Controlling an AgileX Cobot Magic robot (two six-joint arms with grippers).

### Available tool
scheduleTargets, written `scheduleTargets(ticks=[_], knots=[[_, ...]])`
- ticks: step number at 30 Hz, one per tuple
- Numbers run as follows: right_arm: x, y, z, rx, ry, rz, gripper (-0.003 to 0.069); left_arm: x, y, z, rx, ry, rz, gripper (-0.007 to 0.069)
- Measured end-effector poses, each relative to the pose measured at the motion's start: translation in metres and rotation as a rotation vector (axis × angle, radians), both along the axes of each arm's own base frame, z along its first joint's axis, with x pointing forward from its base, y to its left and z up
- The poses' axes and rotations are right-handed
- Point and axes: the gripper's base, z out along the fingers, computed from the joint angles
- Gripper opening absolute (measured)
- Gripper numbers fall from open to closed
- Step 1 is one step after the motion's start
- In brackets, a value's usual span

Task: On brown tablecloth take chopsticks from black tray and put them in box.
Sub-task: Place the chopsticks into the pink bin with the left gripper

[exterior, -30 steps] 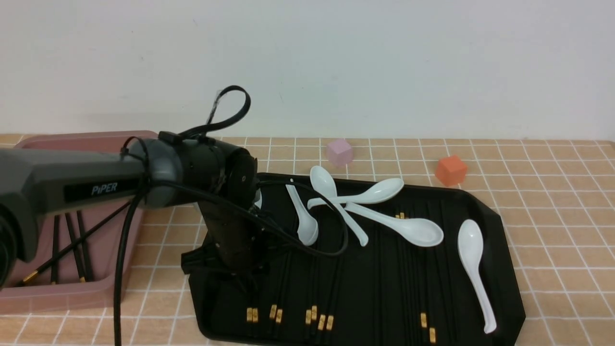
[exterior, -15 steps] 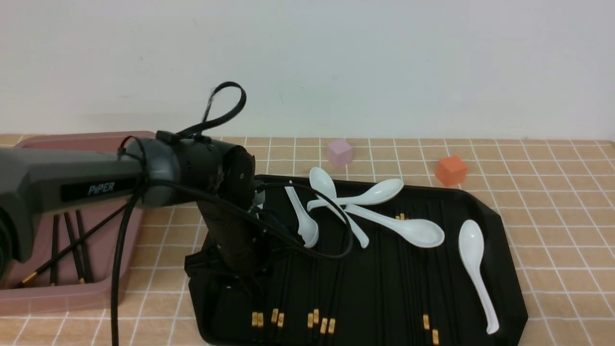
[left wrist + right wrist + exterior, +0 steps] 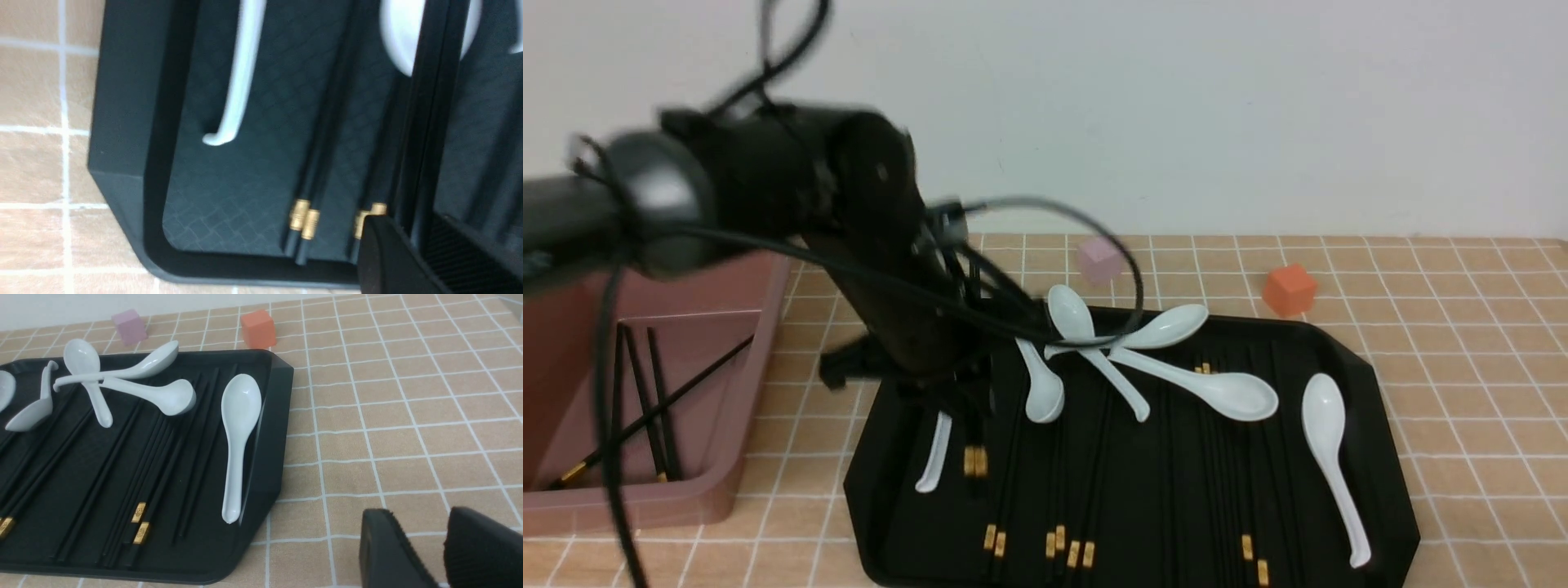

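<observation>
So, the job was only partly done. A few chopsticks lay in the box, leaning across each other. Many more sticks lay on the black tray, running from far to near, most with their gold ends at the near side. The left end effector looked clamped on one pair above the tray's left part. The pair hung slanted, gold ends low and pointing toward the robot. The right end effector had its fingers a little apart, holding nothing, over the brown tablecloth.
</observation>
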Motion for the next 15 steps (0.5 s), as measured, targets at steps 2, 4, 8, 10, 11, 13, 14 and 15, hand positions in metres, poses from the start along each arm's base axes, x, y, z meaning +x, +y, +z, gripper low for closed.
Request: scheduleTargets(ticks=[2, 4, 8, 10, 11, 13, 14, 15], knots=[[0.000, 0.000, 0.000, 0.000, 0.000, 0.000, 0.0240, -0.001, 0.008, 0.021, 0.006, -0.044, 0.000, 0.0120], [0.000, 0.000, 0.000, 0.000, 0.000, 0.000, 0.0240, -0.003, 0.029, 0.050, 0.021, -0.106, 0.035, 0.0120], [0.000, 0.000, 0.000, 0.000, 0.000, 0.000, 0.0240, -0.003, 0.081, 0.077, 0.076, -0.155, 0.161, 0.0120], [0.000, 0.000, 0.000, 0.000, 0.000, 0.000, 0.0240, -0.001, 0.115, 0.081, 0.141, -0.137, 0.248, 0.0120], [0.000, 0.000, 0.000, 0.000, 0.000, 0.000, 0.0240, 0.000, 0.132, 0.079, 0.175, -0.122, 0.291, 0.0120], [0.000, 0.000, 0.000, 0.000, 0.000, 0.000, 0.0240, 0.002, 0.162, 0.071, 0.226, -0.097, 0.368, 0.0120], [0.000, 0.000, 0.000, 0.000, 0.000, 0.000, 0.0240, 0.004, 0.183, 0.065, 0.244, -0.080, 0.426, 0.0120], [0.000, 0.000, 0.000, 0.000, 0.000, 0.000, 0.0240, 0.004, 0.192, 0.061, 0.252, -0.071, 0.449, 0.0120]])
